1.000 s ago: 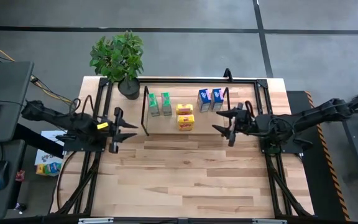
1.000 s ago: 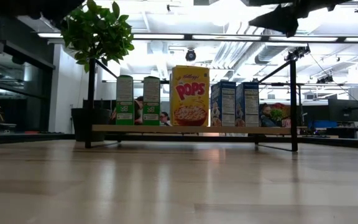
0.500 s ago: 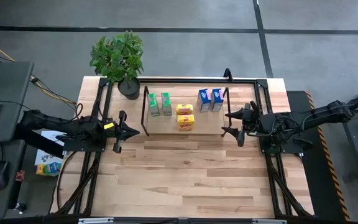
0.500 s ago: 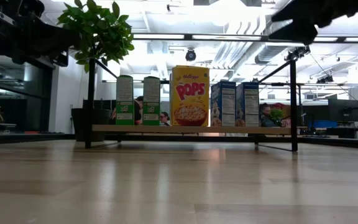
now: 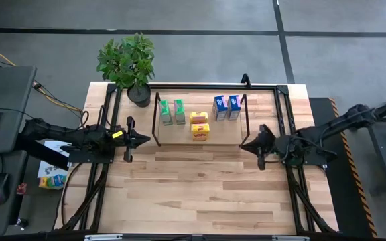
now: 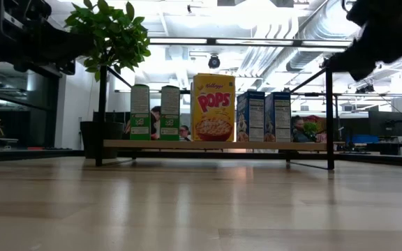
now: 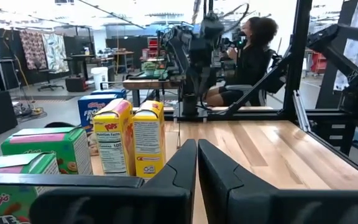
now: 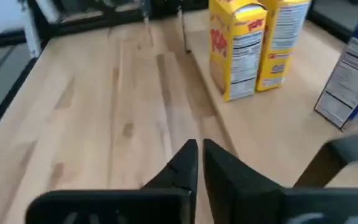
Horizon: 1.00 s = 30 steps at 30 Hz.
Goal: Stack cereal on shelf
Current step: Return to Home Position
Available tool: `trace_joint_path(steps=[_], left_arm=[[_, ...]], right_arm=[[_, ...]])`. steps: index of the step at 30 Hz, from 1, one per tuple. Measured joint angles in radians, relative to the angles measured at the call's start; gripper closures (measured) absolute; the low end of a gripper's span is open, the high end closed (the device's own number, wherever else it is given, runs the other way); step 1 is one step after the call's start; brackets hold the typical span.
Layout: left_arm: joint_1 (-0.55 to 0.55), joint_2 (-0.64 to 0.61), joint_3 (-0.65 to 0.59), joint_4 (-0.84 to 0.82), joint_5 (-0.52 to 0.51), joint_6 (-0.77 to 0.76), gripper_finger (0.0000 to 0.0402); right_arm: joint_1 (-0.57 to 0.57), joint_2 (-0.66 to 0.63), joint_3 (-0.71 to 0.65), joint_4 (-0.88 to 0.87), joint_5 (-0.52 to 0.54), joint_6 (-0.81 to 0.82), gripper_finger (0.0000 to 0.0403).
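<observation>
**A:** Where is the cereal to be found?

**B:** All six boxes are seen upright on the shelf (image 5: pixel 223 132), which is set along the table (image 5: pixel 200 194) edge that has the potted plant (image 5: pixel 127 61) at its corner. The green pair (image 5: pixel 179 111) is nearest the plant, then the yellow pair (image 5: pixel 199 118), one behind the other, then the blue pair (image 5: pixel 220 107).

**A:** And the pincers?

**B:** The left gripper (image 5: pixel 146 139) and right gripper (image 5: pixel 245 145) are held just off the shelf's two ends, fingers pressed together, nothing gripped.

**A:** What could be spoiled?

**B:** Stacking is judged done. Were the right arm swung wide in homing, the shelf's end could be clipped and a blue box toppled.
</observation>
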Motion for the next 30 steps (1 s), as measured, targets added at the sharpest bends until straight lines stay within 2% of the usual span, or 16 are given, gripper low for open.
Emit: trace_joint_path(steps=[3, 6, 11, 16, 19, 24, 30], left_arm=[[0.000, 0.000, 0.000, 0.000, 0.000, 0.000, 0.0392], [0.000, 0.000, 0.000, 0.000, 0.000, 0.001, 0.0392], [0.000, 0.000, 0.000, -0.001, 0.000, 0.001, 0.0392], [0.000, 0.000, 0.000, -0.002, 0.000, 0.000, 0.0392], [0.000, 0.000, 0.000, -0.002, 0.000, 0.001, 0.0392], [0.000, 0.000, 0.000, -0.002, 0.000, 0.000, 0.0392], [0.000, 0.001, 0.000, -0.006, 0.000, 0.000, 0.0392]], right_arm=[[0.022, -0.041, -0.079, 0.081, 0.063, -0.061, 0.0372], [0.004, -0.140, -0.093, 0.126, 0.083, -0.153, 0.0388], [-0.049, -0.336, -0.154, 0.135, -0.023, -0.213, 0.0395], [-0.071, -0.514, -0.292, 0.197, -0.056, -0.233, 0.0400], [-0.071, -0.597, -0.322, 0.222, -0.109, -0.281, 0.0401], [-0.071, -0.607, -0.326, 0.214, -0.219, -0.406, 0.0402], [-0.085, -0.549, -0.326, 0.220, -0.138, -0.498, 0.0400]])
